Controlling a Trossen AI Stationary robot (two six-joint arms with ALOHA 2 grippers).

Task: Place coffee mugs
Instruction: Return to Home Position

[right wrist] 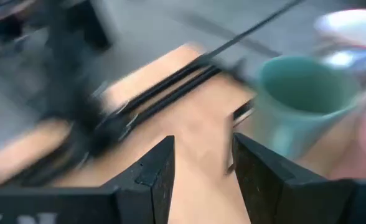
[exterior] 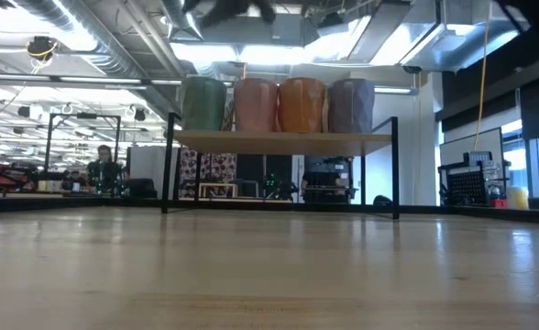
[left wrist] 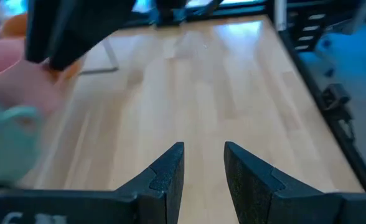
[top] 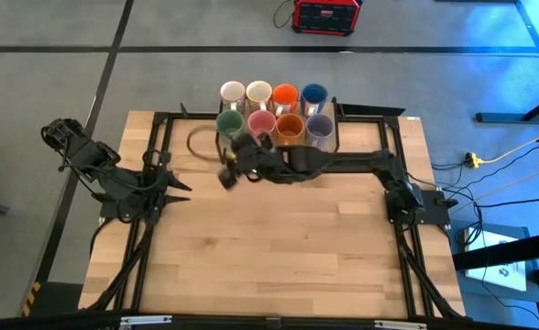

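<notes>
Overhead, table-level and wrist views of the two-arm rig. A raised shelf (exterior: 283,140) at the far edge of the wooden table (top: 279,261) carries two rows of four, all upright.

Back row, left to right in the overhead view:
- white mug (top: 232,92)
- cream mug (top: 258,92)
- bright orange mug (top: 285,94)
- blue mug (top: 314,93)

Front row, in the same order:
- green mug (top: 230,122)
- pink mug (top: 261,123)
- amber mug (top: 291,126)
- lavender-grey mug (top: 319,126)

Neighbours within each row stand just beside one another. The table-level view shows only the front row, standing on the shelf board.

The right arm (top: 343,163) reaches from its base at the table's right edge across toward the shelf. The right gripper (top: 226,174) hangs over the table just in front of the green mug, near it but apart from it. Its wrist view shows the fingers (right wrist: 152,174) spread with nothing between them, and the green mug's open mouth beyond.

The left arm (top: 95,165) waits at the table's left side, well apart from the shelf. The left gripper (top: 180,186) points toward the table's middle. Its fingers (left wrist: 167,174) are parted by a narrow gap and hold nothing, with bare wood beneath.
</notes>
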